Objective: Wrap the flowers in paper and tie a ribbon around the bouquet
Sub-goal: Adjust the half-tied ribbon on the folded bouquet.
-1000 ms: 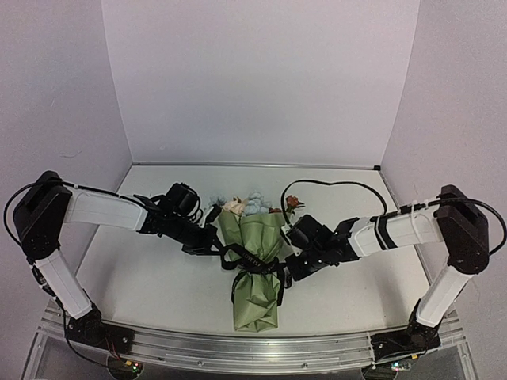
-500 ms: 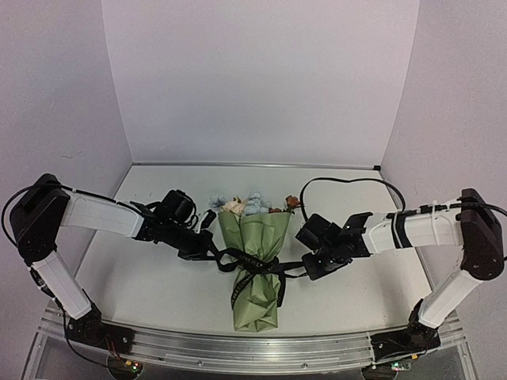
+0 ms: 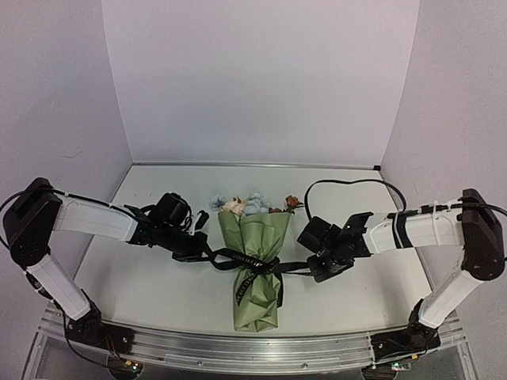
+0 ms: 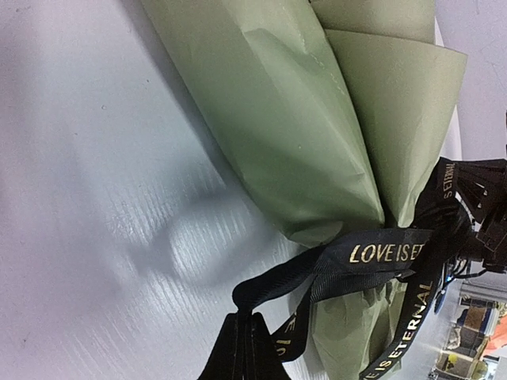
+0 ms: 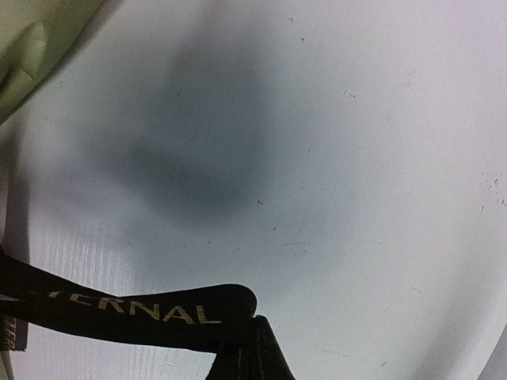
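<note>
Bouquet (image 3: 255, 305): we see it lying on the table (image 3: 150, 289) between the two arms. Its narrow end points toward the arm bases and its wide end toward the back wall.
Paper (image 3: 252, 231): it is olive-green and wrapped as a cone around the stems. In the left wrist view we see two overlapping folds, pinched together where the band crosses them.
Flowers (image 3: 242, 204): pale blue, cream and one brownish head stick out of the wide end of the cone.
Ribbon (image 3: 249, 260): it is black, and we read on it the light words "LOVE IS ETERNAL". It crosses the waist of the cone and is stretched to both sides in a nearly straight line. A loose tail lies along the lower part of the cone.
Knot: we cannot tell if the crossing at the waist is already a knot.
Left gripper (image 3: 204, 252): it is clenched on the left end of the ribbon, just beside the cone and low over the table.
Right gripper (image 3: 310, 269): it is clenched on the right end of the ribbon, near the other side of the cone. In its wrist view we see the band fold into the closed tips.
</note>
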You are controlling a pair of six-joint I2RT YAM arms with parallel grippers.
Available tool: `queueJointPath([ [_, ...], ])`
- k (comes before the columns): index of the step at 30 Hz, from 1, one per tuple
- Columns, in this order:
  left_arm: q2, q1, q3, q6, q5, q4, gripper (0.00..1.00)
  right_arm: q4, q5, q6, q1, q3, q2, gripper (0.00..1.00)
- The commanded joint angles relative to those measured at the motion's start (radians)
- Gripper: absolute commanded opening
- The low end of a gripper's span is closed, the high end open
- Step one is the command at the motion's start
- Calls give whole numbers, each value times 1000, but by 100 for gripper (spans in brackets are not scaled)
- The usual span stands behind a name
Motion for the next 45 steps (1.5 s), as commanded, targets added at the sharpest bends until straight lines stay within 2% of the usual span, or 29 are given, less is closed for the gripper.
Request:
queueJointPath([
  [1,-58,8,-13,-15,-90,-16,0,-71,47,26,11,16,-17,0],
  [10,-121,47,-60,-57,-197,-58,0,-124,69,29,13,32,4,0],
  [18,-144,101,-84,-59,-221,-75,0,-174,79,24,14,61,25,0],
  [28,-120,142,-73,-41,-190,-66,0,-210,81,30,14,52,6,0],
  [36,-105,142,-68,-16,-43,8,1,-173,3,23,60,90,22,0],
  [42,-152,141,-76,-11,-6,23,37,-109,-25,51,84,85,-6,0],
  [45,-216,139,-94,-13,-19,21,49,-97,-43,45,87,91,-16,0],
])
